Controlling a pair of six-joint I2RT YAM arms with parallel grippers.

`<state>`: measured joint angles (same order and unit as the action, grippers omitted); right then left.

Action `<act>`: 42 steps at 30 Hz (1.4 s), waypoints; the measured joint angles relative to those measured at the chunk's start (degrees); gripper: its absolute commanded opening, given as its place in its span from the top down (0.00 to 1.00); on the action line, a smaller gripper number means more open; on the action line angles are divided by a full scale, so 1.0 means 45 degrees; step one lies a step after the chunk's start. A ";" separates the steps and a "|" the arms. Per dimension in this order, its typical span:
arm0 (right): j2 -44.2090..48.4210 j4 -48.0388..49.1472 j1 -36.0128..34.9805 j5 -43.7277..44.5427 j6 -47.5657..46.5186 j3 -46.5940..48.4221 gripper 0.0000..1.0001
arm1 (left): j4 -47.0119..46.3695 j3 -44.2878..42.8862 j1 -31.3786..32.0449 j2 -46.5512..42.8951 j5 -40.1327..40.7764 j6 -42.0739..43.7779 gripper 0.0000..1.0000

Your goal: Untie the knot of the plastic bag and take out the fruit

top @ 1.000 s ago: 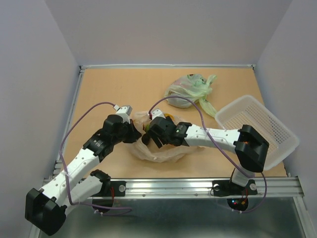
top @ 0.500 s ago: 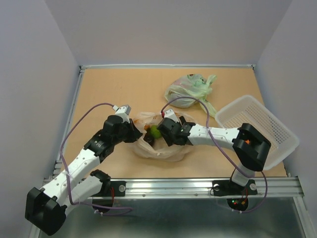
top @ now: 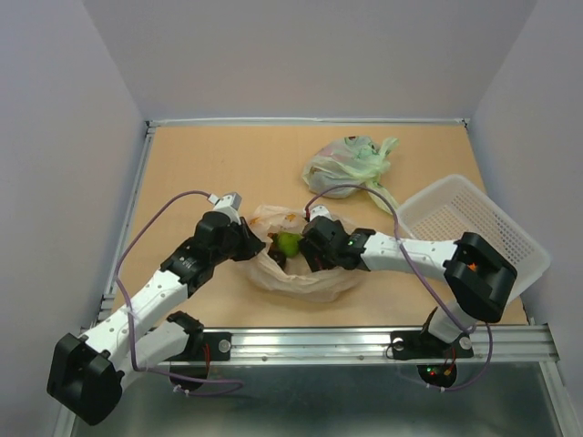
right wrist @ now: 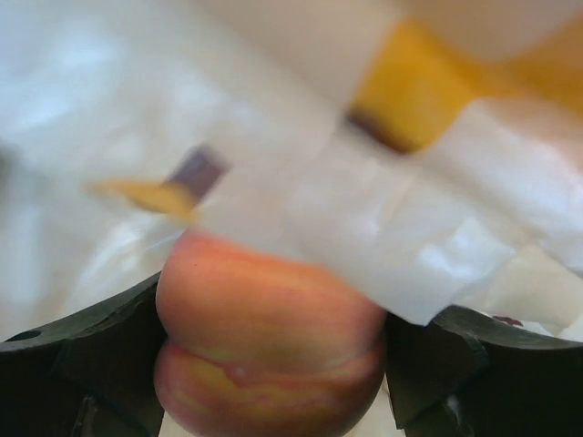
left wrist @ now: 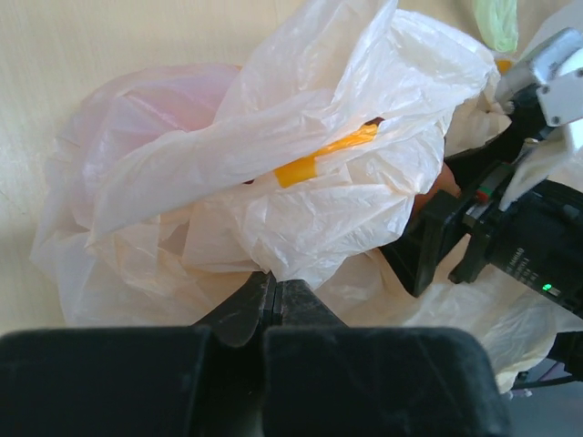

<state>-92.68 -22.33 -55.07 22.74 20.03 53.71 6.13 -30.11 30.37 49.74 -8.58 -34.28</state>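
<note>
Looks like we're in the take-out step: the plastic bag (top: 302, 278) lies slumped on the counter (top: 200, 164) between the two sets of fingers with its mouth gaping, so the untying part looks done to me. The left fingers (left wrist: 275, 289) are pressed together with a fold of bag film pinched at their tips. The right fingers (right wrist: 273, 364) are spread wide round a reddish-yellow fruit (right wrist: 264, 319), which touches both of them, with loose film draped just above it. Next I'd say lift the fruit out through the mouth while the left pinch anchors the bag. Go slow, since that film could cling and drag along.
</note>
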 measured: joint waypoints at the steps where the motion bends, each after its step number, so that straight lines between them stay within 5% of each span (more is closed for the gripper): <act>1: 0.0223 0.0121 -0.0010 -0.0389 -0.0044 -0.0005 0.33 | -0.0083 -0.0005 0.0049 0.0092 0.0005 0.0015 1.00; 8: 0.2302 0.2006 -0.0005 -0.1715 -0.0092 -0.0447 0.05 | -0.0505 -0.0005 0.0641 0.0437 0.0447 0.0403 1.00; 23: 0.2705 0.2832 -0.0010 -0.2263 0.0505 -0.0500 0.04 | -0.0719 -0.0005 0.0821 -0.0855 0.1598 0.2467 1.00; 33: 0.1676 0.2890 -0.0602 -0.3181 0.0821 -0.1438 0.02 | -0.0345 0.0010 0.1127 -0.1205 0.1651 0.2025 1.00; 37: 0.1263 0.2769 -0.0699 -0.2948 0.0981 -0.1642 0.19 | -0.0209 0.0049 0.1326 -0.1248 0.1676 0.1778 1.00; 42: 0.1151 0.2783 -0.0699 -0.2613 0.0855 -0.1637 0.78 | -0.0092 0.0049 0.1404 -0.1093 0.1860 0.1681 1.00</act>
<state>-87.50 -9.80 -58.22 10.98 23.88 46.35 5.72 -29.89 36.69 44.82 -0.21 -26.72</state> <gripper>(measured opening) 0.662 0.026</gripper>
